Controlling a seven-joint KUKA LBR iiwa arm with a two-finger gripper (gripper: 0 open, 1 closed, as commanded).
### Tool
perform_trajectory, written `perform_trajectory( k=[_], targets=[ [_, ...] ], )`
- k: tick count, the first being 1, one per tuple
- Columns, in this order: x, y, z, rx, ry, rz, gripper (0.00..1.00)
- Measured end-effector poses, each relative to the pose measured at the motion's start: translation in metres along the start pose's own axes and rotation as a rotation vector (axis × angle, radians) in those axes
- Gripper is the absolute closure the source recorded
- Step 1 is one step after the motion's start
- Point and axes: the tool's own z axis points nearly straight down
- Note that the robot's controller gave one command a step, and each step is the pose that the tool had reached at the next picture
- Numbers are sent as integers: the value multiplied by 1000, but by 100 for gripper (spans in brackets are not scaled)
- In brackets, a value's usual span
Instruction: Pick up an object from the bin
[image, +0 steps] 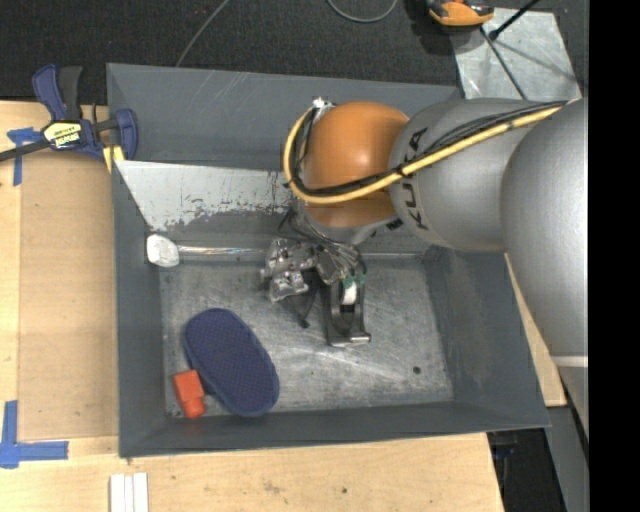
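My gripper (316, 304) hangs low over the middle of the bin floor, under the orange wrist cover. Its two metal fingers stand apart, one at the upper left (286, 282) and one at the lower right (346, 328); it is open and I see no object between them. A dark blue oval pad (230, 361) lies flat at the lower left, a short way left of the fingers. A small orange block (189, 392) touches the pad's left edge. A tool with a white head (163, 250) and a clear handle lies along the back wall, its handle end running towards the gripper.
The big grey arm covers the bin's right back part. Bare floor shows to the right of the gripper and along the front wall.
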Motion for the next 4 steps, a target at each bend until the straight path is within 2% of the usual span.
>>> perform_trajectory(
  k=[1, 2, 3, 4],
  targets=[
    [1, 0, 2, -1, 3, 1, 0],
    [-4, -12, 28, -1, 2, -85, 0],
    [-10, -12, 23, 1, -24, -82, 100],
    [-17, -5, -100, 1, -6, -25, 100]
  ],
)
